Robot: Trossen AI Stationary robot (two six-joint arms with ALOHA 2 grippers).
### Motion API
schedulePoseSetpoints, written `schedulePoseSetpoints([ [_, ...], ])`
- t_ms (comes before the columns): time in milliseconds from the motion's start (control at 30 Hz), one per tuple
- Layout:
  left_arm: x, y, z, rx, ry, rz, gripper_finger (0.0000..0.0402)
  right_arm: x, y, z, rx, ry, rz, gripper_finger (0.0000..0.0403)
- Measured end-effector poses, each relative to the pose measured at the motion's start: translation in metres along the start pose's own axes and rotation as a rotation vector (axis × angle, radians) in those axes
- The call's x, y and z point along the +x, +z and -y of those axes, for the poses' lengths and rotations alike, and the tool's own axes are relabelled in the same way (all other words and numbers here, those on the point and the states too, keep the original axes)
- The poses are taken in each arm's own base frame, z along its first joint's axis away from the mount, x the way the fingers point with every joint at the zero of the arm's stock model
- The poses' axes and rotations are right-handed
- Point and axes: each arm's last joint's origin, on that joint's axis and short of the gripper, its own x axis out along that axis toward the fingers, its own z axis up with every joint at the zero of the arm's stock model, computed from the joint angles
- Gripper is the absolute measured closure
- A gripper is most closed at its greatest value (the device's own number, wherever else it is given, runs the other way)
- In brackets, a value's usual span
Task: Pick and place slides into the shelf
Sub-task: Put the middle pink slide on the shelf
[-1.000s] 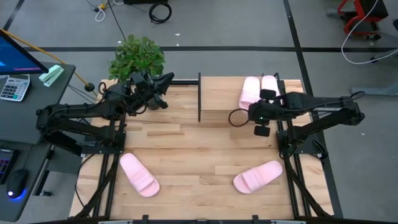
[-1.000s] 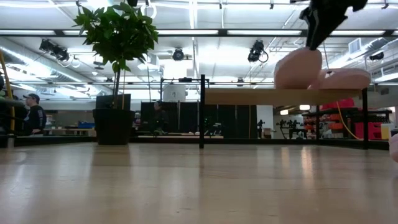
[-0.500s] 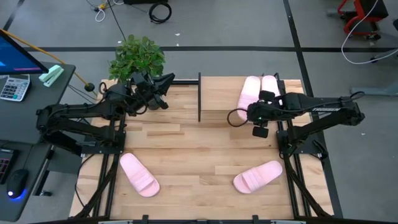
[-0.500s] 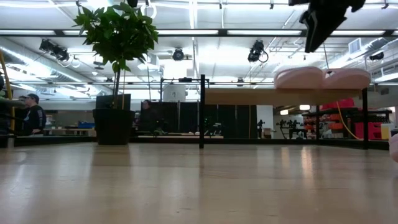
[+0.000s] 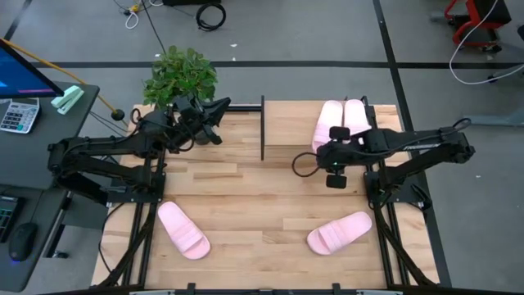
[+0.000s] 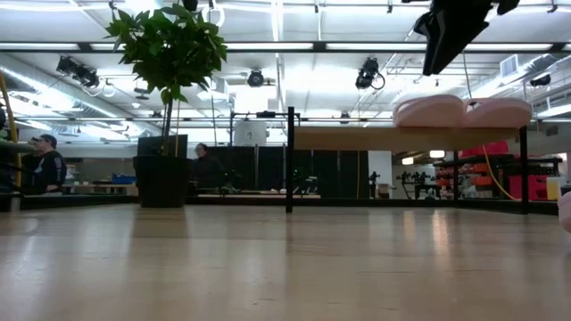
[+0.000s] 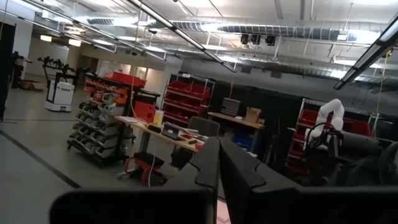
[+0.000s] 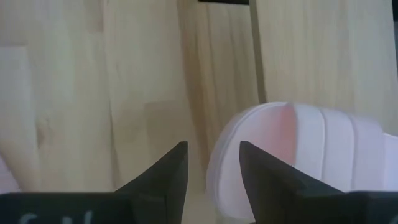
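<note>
Two pale pink slides (image 5: 327, 123) (image 5: 354, 115) lie side by side on the right end of the shelf's wood top (image 5: 291, 131); in the low view both slides (image 6: 428, 111) (image 6: 496, 112) rest flat on the shelf (image 6: 357, 139). Two more slides (image 5: 182, 230) (image 5: 339, 233) lie on the table near its front edge. My right gripper (image 5: 318, 157) (image 6: 433, 67) hangs open above the near end of the left shelf slide (image 8: 298, 155), pointing steeply down, with nothing between its fingers (image 8: 177, 171). My left gripper (image 5: 217, 111) (image 7: 219, 168) is shut and raised at the far left, beside the plant.
A potted plant (image 5: 180, 75) stands at the table's far left corner. The shelf's black frame post (image 5: 263, 127) stands at the table's middle. The wood tabletop (image 5: 246, 188) spreads between the arms. A desk with a keypad (image 5: 18, 115) is off the left side.
The left shelf slide, tipped up under my right gripper a second ago, now lies flat on the shelf beside the other. My right gripper has drawn away from it toward the table's left and near edge, staying above the shelf.
</note>
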Motion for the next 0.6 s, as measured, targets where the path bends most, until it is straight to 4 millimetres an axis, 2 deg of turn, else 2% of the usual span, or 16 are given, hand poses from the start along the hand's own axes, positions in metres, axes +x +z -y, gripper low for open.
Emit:
schedulePoseSetpoints([
  [600,0.0,0.0,0.0,0.001,0.0,-0.002,0.0389,0.035,0.014,0.002,0.003,-0.08,-0.137,0.0253],
])
